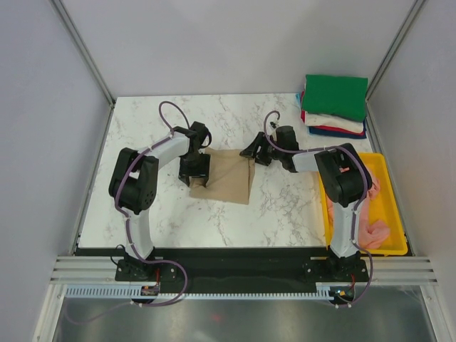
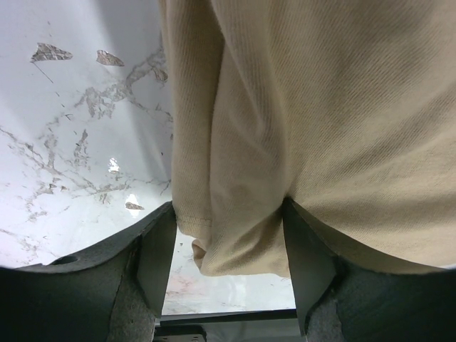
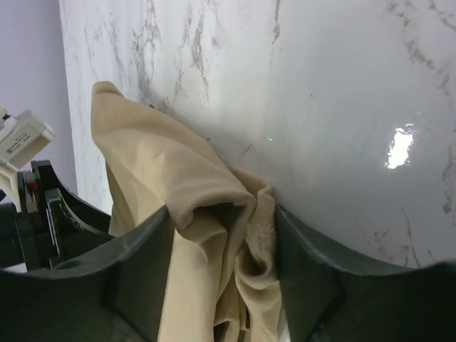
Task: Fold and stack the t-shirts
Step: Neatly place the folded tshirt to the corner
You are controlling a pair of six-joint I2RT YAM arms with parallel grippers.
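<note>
Top external view: the white marble table (image 1: 142, 135) fills most of the frame, and both arms reach out from the near edge over its middle. The tan t-shirt (image 1: 229, 184) lies near the centre of the table, partly folded into a rough rectangle. Its left edge is under the left gripper (image 1: 194, 171) and its far right corner is at the right gripper (image 1: 255, 152).

Along the table's right edge, just beside the right arm, sits the yellow tray (image 1: 394, 206) with pink t-shirts (image 1: 375, 231) crumpled inside it. In the far right corner, well apart from the tan one, is a stack of folded t-shirts (image 1: 335, 100) — green on top, with white, red and blue edges showing beneath.

In the left wrist view the left gripper (image 2: 228, 214) has a fold of the tan t-shirt (image 2: 320, 128) filling the gap between its fingers (image 2: 153, 249). Both fingers touch the cloth, but it is still well open around the shirt, with marble showing to the left.

In the right wrist view the right gripper (image 3: 222, 217) has a bunched corner of the tan t-shirt (image 3: 164, 164) packed between its fingers (image 3: 303, 263) — closing on the fabric, with the rest of the cloth trailing away over the marble
</note>
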